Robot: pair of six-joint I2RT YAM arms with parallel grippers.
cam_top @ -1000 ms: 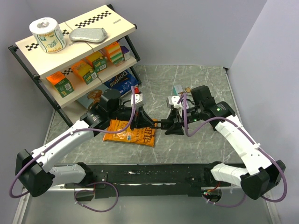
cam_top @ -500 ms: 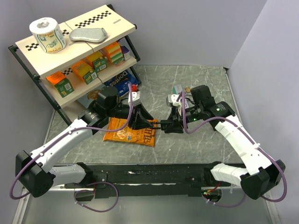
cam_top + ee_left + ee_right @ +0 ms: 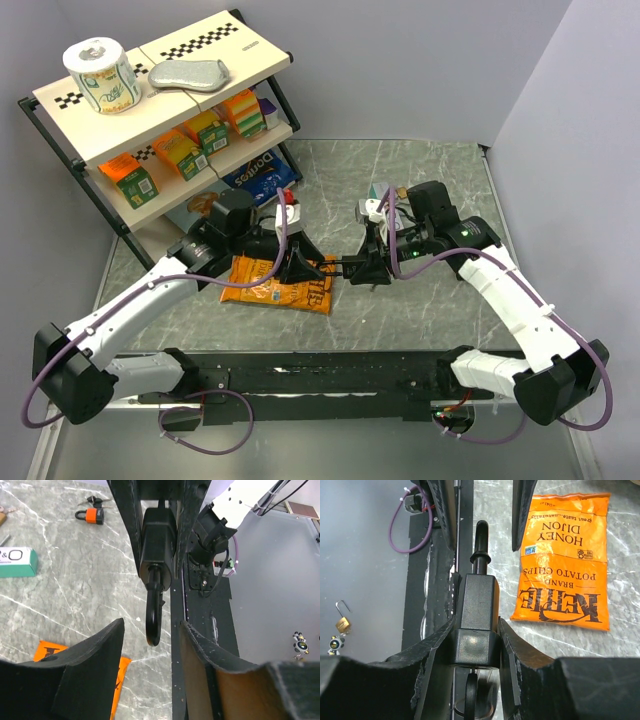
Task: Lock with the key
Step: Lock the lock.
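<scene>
Over the table, right gripper pinching black padlock, left gripper spread around its shackle, snack boxes on shelf.

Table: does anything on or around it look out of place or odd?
The orange chip bag lies flat on the table, while the other snacks sit on the shelf. A small brass padlock, its shackle open, lies beside a small silvery trinket on the grey surface past the black rail.
</scene>
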